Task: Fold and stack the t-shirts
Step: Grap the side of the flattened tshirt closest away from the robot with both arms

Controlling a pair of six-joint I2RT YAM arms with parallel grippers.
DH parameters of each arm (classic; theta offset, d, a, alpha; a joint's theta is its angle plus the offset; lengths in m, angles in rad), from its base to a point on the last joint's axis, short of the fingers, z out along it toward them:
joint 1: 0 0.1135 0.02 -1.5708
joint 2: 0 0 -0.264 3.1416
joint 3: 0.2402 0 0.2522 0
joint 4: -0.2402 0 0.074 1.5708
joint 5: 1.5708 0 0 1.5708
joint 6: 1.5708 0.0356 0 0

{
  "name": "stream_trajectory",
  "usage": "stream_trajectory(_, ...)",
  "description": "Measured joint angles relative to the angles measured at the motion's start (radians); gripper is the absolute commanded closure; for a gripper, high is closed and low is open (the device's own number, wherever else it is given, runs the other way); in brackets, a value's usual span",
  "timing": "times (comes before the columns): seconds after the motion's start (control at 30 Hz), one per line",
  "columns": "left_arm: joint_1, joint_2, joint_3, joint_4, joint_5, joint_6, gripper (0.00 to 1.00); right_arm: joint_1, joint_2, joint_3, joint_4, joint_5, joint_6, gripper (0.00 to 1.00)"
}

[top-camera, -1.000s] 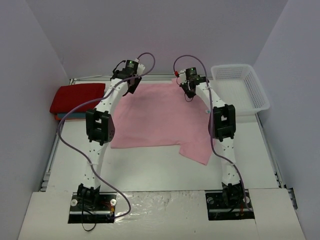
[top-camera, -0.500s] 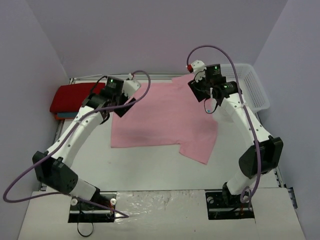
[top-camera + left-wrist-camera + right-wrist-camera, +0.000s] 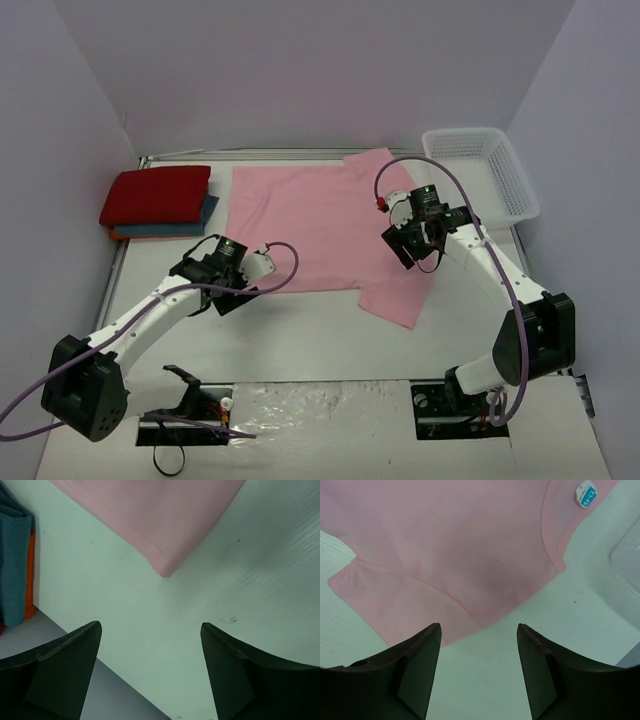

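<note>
starting at the near edge, where both arm bases are bolted, the white desk (image 3: 300, 345) runs bare up to the hem of the pink t-shirt (image 3: 310, 225). that shirt lies spread flat across the middle, with one sleeve jutting out at the near right. the left end effector (image 3: 150, 630) hangs low over the bare surface just short of the shirt's near left corner, its fingers wide apart and nothing between them. the right end effector (image 3: 478, 627) hovers over the shirt's right side by the sleeve, jaws parted somewhat less and likewise gripping nothing. open desk lies along the near side and down the right of the shirt. farther back at the left edge, the red t-shirt (image 3: 155, 195) sits folded on the teal t-shirt (image 3: 190, 226), and a narrow strip of desk separates this stack from the pink one. the white mesh basket (image 3: 480, 170) stands in the far right corner, near the pink cloth but apart from it. plain lavender walls (image 3: 300, 70) close in the left, far and right sides. the left wrist view shows an orange layer (image 3: 30, 585) under the teal. the right wrist view alone shows a small white and blue label (image 3: 586, 493) inside the pink neckline.
</note>
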Motion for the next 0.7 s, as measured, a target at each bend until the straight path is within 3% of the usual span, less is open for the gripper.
stream_trajectory(0.33, -0.01, 0.048, -0.155, 0.193, -0.006, 0.019, 0.22, -0.087, -0.005, -0.021, 0.003, -0.052, 0.009, 0.41)
stream_trajectory(0.7, -0.01, 0.143, -0.168, 0.353, -0.021, 0.042, 0.22, -0.129, -0.007, -0.024, 0.005, -0.097, 0.025, 0.41)
